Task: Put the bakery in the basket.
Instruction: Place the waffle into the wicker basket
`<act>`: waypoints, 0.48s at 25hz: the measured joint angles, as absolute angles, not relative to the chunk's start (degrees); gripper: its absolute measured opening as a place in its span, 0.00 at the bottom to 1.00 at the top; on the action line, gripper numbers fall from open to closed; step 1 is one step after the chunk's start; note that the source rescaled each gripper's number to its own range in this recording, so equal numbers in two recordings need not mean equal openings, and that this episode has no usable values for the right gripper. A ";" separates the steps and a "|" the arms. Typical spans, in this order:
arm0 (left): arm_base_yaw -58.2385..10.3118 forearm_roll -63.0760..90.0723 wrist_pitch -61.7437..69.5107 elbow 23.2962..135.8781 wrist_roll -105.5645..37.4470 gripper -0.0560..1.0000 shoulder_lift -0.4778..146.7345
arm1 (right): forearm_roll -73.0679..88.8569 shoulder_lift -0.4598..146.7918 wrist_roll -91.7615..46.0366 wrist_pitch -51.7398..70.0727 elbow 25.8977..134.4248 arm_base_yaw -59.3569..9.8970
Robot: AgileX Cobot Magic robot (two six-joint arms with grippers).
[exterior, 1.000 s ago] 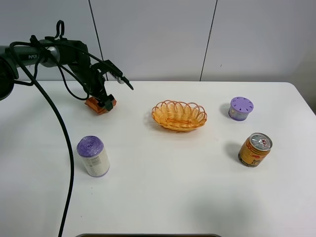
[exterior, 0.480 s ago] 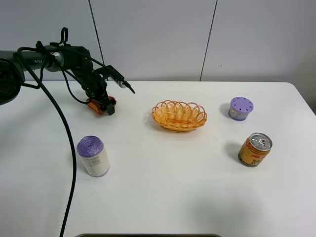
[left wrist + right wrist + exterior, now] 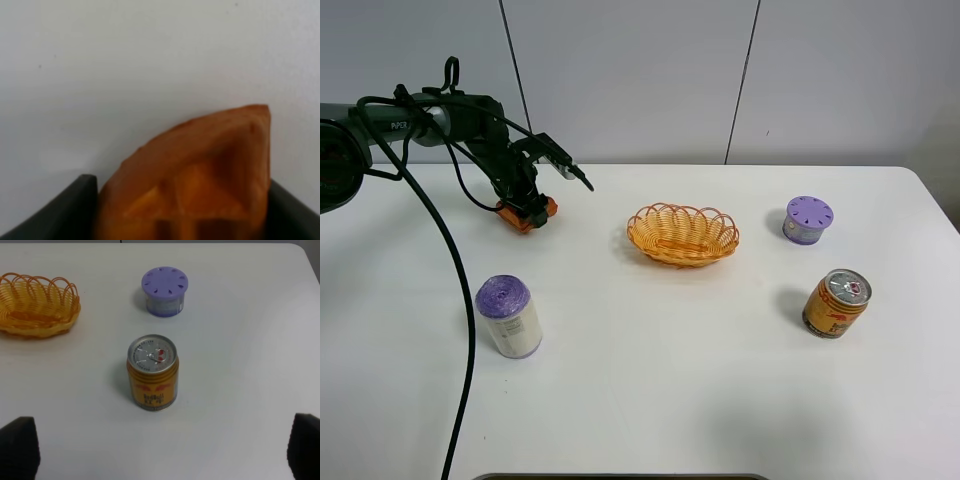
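Note:
The bakery (image 3: 527, 213), a small orange-brown waffle wedge, lies on the white table at the back left. My left gripper (image 3: 525, 205) is down over it. In the left wrist view the bakery (image 3: 200, 175) fills the gap between both dark fingers (image 3: 75, 207), which press on its sides. The woven orange-yellow basket (image 3: 682, 234) stands empty in the middle of the table, to the right of the bakery; part of it shows in the right wrist view (image 3: 35, 310). My right gripper (image 3: 162, 447) is open and empty, its fingertips at the lower corners of its wrist view.
A white roll with a purple top (image 3: 507, 316) stands in front of the bakery. A purple-lidded container (image 3: 808, 219) and a gold drink can (image 3: 836, 303) stand at the right, both also in the right wrist view: container (image 3: 164, 291), can (image 3: 152, 372). A black cable hangs at the left.
My left gripper has shifted slightly to the front and right and closed in on the bakery, which now shows less from above. Nothing else has moved.

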State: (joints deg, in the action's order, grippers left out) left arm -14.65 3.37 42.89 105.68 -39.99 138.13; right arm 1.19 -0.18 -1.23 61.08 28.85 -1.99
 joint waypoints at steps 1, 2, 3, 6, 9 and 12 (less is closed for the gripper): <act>-14.65 3.33 42.84 105.68 -39.99 0.07 138.13 | 1.19 -0.18 -1.23 61.08 28.85 -1.99; -14.65 3.33 42.84 105.68 -39.84 0.07 138.13 | 1.19 -0.18 -1.23 61.08 28.85 -1.99; -14.65 3.33 42.84 105.68 -39.84 0.07 138.13 | 1.19 -0.18 -1.23 61.08 28.85 -1.99; -14.65 3.31 42.84 105.68 -39.78 0.07 138.13 | 1.19 -0.18 -1.23 61.08 28.85 -1.99; -14.65 3.26 42.82 105.68 -39.59 0.07 138.13 | 1.19 -0.18 -1.23 61.08 28.85 -1.99; -14.65 3.19 42.82 105.68 -38.80 0.07 138.13 | 1.19 -0.18 -1.23 61.08 28.85 -1.99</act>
State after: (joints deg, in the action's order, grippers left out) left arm -14.65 3.19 42.82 105.68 -38.80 138.13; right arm 1.19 -0.18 -1.23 61.08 28.85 -1.99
